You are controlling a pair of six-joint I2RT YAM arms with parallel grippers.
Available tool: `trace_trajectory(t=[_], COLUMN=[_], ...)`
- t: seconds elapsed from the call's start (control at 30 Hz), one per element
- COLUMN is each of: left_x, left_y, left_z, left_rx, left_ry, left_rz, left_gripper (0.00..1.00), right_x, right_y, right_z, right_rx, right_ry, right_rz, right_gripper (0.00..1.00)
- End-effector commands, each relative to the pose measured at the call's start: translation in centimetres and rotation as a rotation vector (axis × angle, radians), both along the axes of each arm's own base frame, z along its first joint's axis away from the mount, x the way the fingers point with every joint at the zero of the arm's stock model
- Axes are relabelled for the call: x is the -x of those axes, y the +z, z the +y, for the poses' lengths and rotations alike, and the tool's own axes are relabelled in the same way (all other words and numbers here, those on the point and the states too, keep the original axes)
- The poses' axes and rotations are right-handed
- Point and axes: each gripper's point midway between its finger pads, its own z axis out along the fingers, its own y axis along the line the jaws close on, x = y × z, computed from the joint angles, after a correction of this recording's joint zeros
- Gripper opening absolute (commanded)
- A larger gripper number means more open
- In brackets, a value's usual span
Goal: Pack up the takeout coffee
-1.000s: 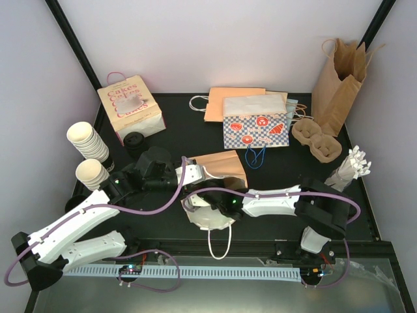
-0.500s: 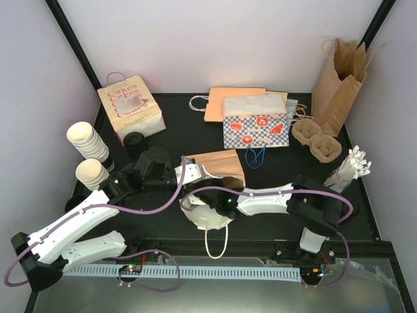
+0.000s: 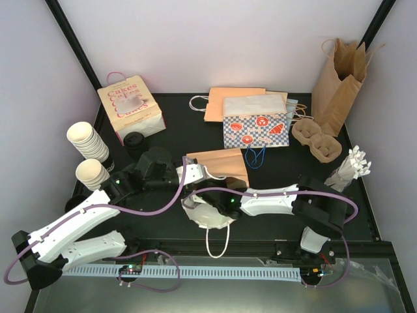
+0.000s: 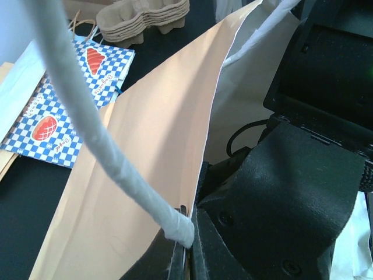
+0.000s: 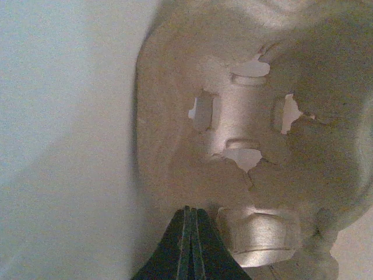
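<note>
Well off to the left of the left jaws and farther back on the table, the takeout coffee (image 3: pixel 135 140) stands just in front of the Cakes box (image 3: pixel 130 107); from above only its round black lid shows, and it is apart from both arms. The left gripper (image 3: pixel 189 171) (image 4: pixel 185 233) has its jaws closed to a thin slit, pinching the rim of the brown paper bag (image 3: pixel 221 162) (image 4: pixel 151 146) right where the white twisted handle (image 4: pixel 87 116) is fixed. The bag's mouth gapes to the right of these jaws and its body stretches away beyond them. Just to the right and nearer the table's front edge, the right gripper (image 3: pixel 203 210) (image 5: pixel 187 236) reaches into the same bag (image 3: pixel 210 223). Its jaws are pressed flat together with nothing seen between them. A smooth white wall lies to their left, and a pale moulded pulp piece (image 5: pixel 245 134) with small cut-outs lies ahead and to their right
</note>
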Motion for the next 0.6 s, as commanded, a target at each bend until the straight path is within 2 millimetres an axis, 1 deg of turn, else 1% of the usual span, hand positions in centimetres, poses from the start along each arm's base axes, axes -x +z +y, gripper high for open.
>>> trace_trajectory(t=[0.0, 0.1, 0.3, 0.37, 0.5, 0.57], left_x=[2.7, 2.9, 2.9, 2.5, 2.1, 2.2], left_y=[0.4, 0.5, 0.4, 0.2, -0.2, -0.2], left_z=[-1.7, -1.7, -1.6, -1.5, -1.3, -1.3], left_rx=[0.044, 0.045, 0.038, 0.027, 0.011, 0.012], left_ry=[-0.144, -0.15, -0.141, -0.122, -0.103, -0.105], left_rz=[0.056, 0.057, 0.054, 0.048, 0.04, 0.039], left_gripper=[0.03, 0.03, 0.03, 0.03, 0.02, 0.02], right_x=[-2.2, -2.7, -3.0, -2.6, -0.8, -0.2], right_y=[3.7, 4.1, 4.0, 4.2, 4.6, 5.5], right_z=[0.4, 0.7, 1.2, 1.4, 1.3, 0.8], right_rx=[-0.111, -0.127, -0.124, -0.139, -0.156, -0.152], right_ry=[-0.085, -0.105, -0.104, -0.086, -0.026, -0.025], right_rz=[-0.105, -0.135, -0.133, -0.109, -0.013, 0.006], right_gripper=[0.01, 0.01, 0.01, 0.01, 0.01, 0.01])
